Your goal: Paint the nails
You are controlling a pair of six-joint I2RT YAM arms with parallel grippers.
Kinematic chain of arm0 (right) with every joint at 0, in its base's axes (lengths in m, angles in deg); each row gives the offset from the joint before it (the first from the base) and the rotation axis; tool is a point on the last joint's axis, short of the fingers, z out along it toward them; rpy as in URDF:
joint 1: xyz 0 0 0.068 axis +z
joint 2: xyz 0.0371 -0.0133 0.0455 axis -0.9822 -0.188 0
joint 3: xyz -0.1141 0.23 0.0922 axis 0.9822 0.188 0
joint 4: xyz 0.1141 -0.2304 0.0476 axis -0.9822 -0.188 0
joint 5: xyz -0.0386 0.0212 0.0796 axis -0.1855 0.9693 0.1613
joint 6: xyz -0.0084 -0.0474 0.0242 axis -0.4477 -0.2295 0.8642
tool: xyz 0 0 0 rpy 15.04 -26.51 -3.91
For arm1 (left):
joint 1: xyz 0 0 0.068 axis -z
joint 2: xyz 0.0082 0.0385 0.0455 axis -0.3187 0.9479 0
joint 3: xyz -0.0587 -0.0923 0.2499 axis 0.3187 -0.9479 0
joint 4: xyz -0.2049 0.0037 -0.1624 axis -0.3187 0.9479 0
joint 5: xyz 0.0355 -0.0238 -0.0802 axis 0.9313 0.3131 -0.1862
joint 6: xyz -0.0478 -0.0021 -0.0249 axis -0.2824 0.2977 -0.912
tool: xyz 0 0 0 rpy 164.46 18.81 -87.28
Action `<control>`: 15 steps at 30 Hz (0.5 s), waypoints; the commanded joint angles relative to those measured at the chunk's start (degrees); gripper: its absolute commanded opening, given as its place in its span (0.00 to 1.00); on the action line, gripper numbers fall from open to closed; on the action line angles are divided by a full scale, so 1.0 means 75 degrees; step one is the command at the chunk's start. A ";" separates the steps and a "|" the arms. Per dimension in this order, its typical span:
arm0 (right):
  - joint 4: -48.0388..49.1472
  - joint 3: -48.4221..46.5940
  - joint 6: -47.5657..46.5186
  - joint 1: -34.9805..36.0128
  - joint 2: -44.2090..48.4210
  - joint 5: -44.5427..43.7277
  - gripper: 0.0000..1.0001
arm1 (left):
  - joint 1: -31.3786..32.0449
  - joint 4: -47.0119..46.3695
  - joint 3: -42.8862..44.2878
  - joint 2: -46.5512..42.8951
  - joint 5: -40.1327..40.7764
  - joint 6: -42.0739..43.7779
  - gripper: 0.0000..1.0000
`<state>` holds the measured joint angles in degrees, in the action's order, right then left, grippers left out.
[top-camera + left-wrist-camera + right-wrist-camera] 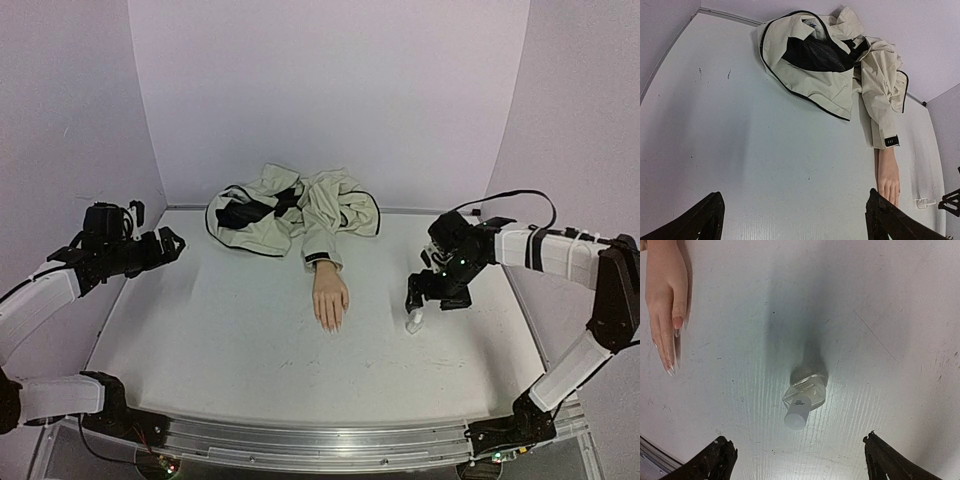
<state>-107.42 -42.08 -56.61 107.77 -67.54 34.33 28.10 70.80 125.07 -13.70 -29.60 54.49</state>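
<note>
Nails (677,322): glossy and tapering, tipping a pale peach mannequin hand (330,297) that is lying palm-down mid-tabletop (220,340). Its long axis is running far-to-near, fingertips pointing at the near edge.
Right gripper (433,299): hovering just right of the hand and apart from it, jaws standing wide above a small, square, clear, white-capped bottle (805,396).
Left gripper (172,243): gaping, raised far left.
Cream jacket (285,210): lying crumpled behind.
</note>
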 commanded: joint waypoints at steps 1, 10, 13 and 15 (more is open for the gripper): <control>-0.0889 -0.0533 -0.0211 0.0170 -0.0586 -0.0507 0.82 | -0.0053 -0.0101 0.0030 -0.0125 -0.0387 0.0086 0.99; -0.0852 -0.0849 -0.0244 0.0428 -0.1269 -0.0727 0.55 | -0.0056 -0.0030 0.0205 0.0123 -0.0553 0.0210 0.99; -0.0761 -0.0914 -0.0267 0.0493 -0.1414 -0.0727 0.50 | -0.0058 -0.0027 0.0274 0.0223 -0.0660 0.0187 0.99; -0.0714 -0.0964 -0.0276 0.0541 -0.1487 -0.0924 0.45 | -0.0058 -0.0013 0.0335 0.0277 -0.0736 0.0162 0.99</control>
<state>-110.35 -46.80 -58.40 111.04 -77.46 30.17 27.95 71.04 125.07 -12.22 -33.29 54.97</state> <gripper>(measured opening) 0.487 0.994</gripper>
